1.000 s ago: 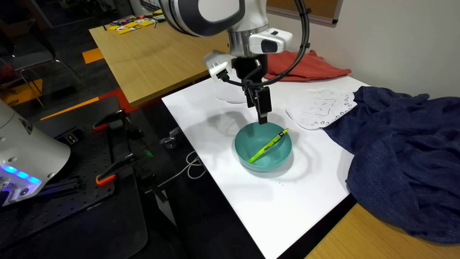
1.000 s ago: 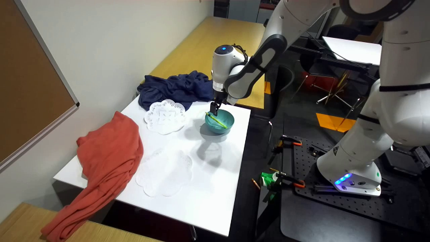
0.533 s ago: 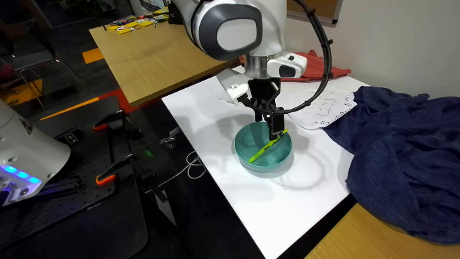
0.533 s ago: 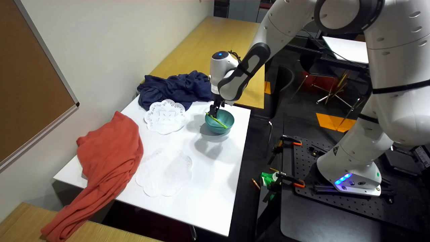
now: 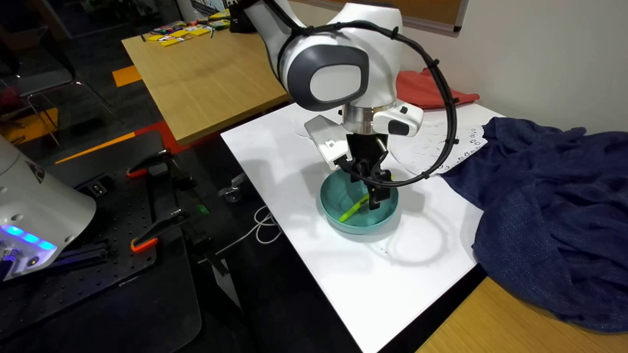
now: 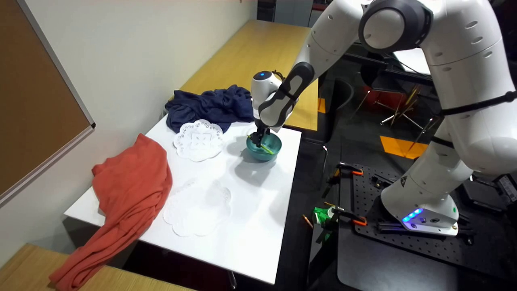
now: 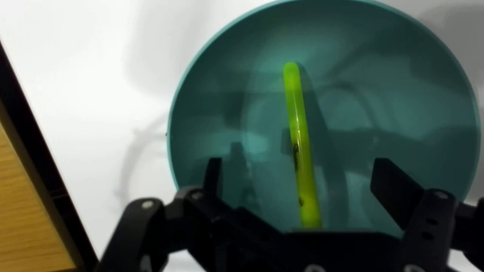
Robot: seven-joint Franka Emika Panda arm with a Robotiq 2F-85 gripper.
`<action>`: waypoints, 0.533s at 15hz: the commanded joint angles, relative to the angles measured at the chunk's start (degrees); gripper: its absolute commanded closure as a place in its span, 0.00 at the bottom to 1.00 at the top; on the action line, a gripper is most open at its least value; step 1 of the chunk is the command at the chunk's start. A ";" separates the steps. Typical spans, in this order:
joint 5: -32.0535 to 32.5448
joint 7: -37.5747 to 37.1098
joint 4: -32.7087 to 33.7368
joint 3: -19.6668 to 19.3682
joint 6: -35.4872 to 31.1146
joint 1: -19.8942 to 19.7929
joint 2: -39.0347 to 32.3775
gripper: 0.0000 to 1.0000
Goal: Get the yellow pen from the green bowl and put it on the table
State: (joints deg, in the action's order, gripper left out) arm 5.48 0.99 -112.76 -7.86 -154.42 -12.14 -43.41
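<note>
Yellow-green pen (image 7: 297, 128): in the teal-green bowl (image 7: 227, 75), lying aslant, one end down inside, the other propped at the rim, as both exterior views suggest. Grasping looks to be the step in hand; lift and placing are all to come.

Black two-fingered gripper (image 7: 298, 170): fingers well apart, one to each side of the pen, no contact with the shaft seen in the wrist view. Holds nothing. Fingertips (image 7: 395, 192) appear to be around or just above the bowl's rim height; they do not touch its inner surface.

For a good grasp: alignment seems right, the shaft running roughly square to the closing direction and near mid-gap. Best to sink only until the pads flank the barrel, without pressing the tips on the bowl, which might skid. Close gently; a slim barrel propped at a slant may swivel if one pad arrives first. Then straight up until both ends clear the rim.

Outward: white table (image 6: 250, 238) under the bowl; scalloped paper doily (image 6: 198, 140) and navy cloth (image 6: 212, 107) near, red cloth (image 6: 133, 182) well apart. A low, level set-down should limit rolling.
</note>
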 commanded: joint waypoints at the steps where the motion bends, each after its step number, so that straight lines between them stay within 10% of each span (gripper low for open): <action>1: -1.68 1.89 3.67 1.05 2.31 -0.80 -2.29 0.00; 3: -2.00 1.82 4.74 1.40 2.46 -0.95 -3.24 0.00; 4: -2.21 1.99 5.20 1.72 2.37 -1.17 -3.62 0.25; 8: -2.74 2.14 6.36 2.34 2.22 -1.46 -4.64 0.48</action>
State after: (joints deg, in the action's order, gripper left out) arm 4.59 0.99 -108.54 -6.63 -154.17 -12.46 -47.23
